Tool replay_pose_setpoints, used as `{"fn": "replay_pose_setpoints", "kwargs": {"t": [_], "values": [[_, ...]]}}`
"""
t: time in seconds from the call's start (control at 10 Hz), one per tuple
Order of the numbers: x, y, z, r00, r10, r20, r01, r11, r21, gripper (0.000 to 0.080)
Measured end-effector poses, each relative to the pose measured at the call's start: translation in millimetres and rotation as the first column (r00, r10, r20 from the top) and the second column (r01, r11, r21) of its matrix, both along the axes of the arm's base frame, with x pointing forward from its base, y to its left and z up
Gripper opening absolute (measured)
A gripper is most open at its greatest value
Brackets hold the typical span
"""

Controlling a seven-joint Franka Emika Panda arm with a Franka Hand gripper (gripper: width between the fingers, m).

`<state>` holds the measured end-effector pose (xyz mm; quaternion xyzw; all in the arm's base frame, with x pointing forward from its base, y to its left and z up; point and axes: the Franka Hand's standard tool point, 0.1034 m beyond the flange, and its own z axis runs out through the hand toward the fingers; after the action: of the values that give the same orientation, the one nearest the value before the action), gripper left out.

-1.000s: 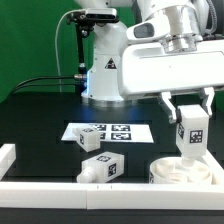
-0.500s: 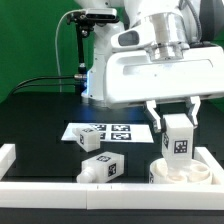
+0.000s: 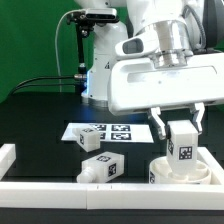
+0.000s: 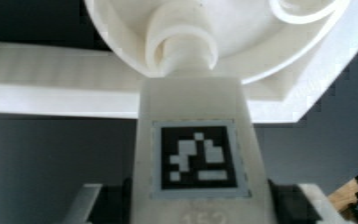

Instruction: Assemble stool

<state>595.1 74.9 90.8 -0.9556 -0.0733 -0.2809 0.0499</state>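
Stool seat (image 3: 180, 172), a round white disc, lies on the black worktop (image 3: 40, 120) at the exterior view's lower right, just inside the front rail (image 3: 50, 188). One leg (image 3: 184, 146) stands upright directly over the seat, tag facing the camera. Its lower end is at the seat's top, and contact cannot be confirmed from this view. In the wrist view the same leg (image 4: 197, 110) points at a rounded boss on the seat (image 4: 274, 50), end right against it.

The pincer (image 3: 181, 128) grips that leg, one finger on each side, jaws part-way closed on the block.

Two loose legs lie flat to the exterior view's left of the seat, one (image 3: 92, 140) further back and one (image 3: 101, 168) near the front rail. The marker board (image 3: 120, 131) lies flat behind them.

The worktop is matte black, edged by white rails at the front and at the exterior view's left (image 3: 6, 155). The arm's white base (image 3: 102, 75) stands at the back, with a black cable (image 3: 45, 80) running to it. A green backdrop (image 3: 30, 40) fills the room behind.
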Motion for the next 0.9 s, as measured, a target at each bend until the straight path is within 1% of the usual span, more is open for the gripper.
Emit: {"fn": "replay_pose_setpoints", "kwargs": {"t": [0.2,0.3,0.4,0.6,0.9], "values": [[-1.3,-3.4,-3.5,1.000,-0.009,0.011,0.009,1.000,-0.003,0.0338],[-4.8,-2.6,-9.9,1.000,-0.010,0.007,0.010,1.000,-0.003,0.0338],[-7.0,-1.6,-12.9,1.000,-0.009,0.004,0.009,1.000,-0.003,0.0338],[-9.9,-1.7,-14.8,1.000,-0.008,0.000,0.008,1.000,-0.004,0.0338],[-9.2,-1.9,-14.7,1.000,-0.006,-0.013,0.006,1.000,-0.001,0.0338]]}}
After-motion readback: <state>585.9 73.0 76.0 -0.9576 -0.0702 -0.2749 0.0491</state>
